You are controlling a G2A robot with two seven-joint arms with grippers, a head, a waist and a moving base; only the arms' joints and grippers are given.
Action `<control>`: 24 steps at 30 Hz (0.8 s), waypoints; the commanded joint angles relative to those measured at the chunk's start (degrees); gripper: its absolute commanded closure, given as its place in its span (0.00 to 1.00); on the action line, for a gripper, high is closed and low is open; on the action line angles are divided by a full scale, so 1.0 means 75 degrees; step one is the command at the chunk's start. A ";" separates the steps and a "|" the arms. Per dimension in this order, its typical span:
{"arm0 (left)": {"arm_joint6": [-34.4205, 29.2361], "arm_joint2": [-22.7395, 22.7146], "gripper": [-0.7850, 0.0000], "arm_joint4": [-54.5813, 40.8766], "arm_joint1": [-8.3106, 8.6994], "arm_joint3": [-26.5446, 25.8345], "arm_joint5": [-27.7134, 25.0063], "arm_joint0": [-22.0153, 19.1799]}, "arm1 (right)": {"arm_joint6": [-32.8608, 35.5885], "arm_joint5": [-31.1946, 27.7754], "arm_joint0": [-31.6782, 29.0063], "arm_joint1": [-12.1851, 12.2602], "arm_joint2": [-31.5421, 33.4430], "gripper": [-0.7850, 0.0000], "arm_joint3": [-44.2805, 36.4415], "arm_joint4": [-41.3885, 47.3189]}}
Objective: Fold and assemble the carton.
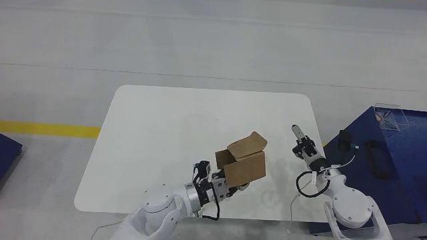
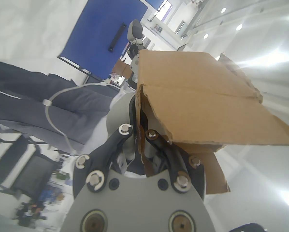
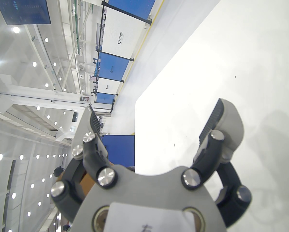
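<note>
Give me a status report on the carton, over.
Left gripper shut on carton, part-folded, one flap raised. Right gripper open, empty, apart from it. No obstacle seen between them.

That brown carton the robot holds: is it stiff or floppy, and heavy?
Probably light: the left gripper alone holds the carton by one edge. Likely stiff, as its panels look flat, though open flaps may swing at creases.

top: mounted above arms, faces down, far, covers whole table and floor beyond | left wrist: behind left gripper, very near, faces past carton into hall | right wrist: behind right gripper, near, faces across table edge into hall | shared: top+left wrist = carton; top+right wrist = table
</note>
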 commanded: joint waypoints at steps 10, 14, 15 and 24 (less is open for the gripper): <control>0.8751 0.0719 1.00 -0.4013 -0.0768 -0.0865 -0.0396 -0.0191 | 0.0000 0.0000 0.0000 0.0000 0.0000 0.00 0.0000 0.0000; 1.0977 0.0964 1.00 -0.5004 -0.1034 -0.0648 -0.1112 -0.0685 | 0.0000 0.0000 0.0000 0.0000 0.0000 0.00 0.0000 0.0000; 1.1342 0.1041 1.00 -0.5153 -0.1095 -0.0538 -0.1281 -0.0823 | 0.0000 0.0000 0.0000 0.0000 0.0000 0.00 0.0000 0.0000; 1.3158 0.1579 1.00 -0.5823 -0.1570 0.1127 -0.2672 -0.1745 | 0.0000 0.0000 0.0000 0.0000 0.0000 0.00 0.0000 0.0000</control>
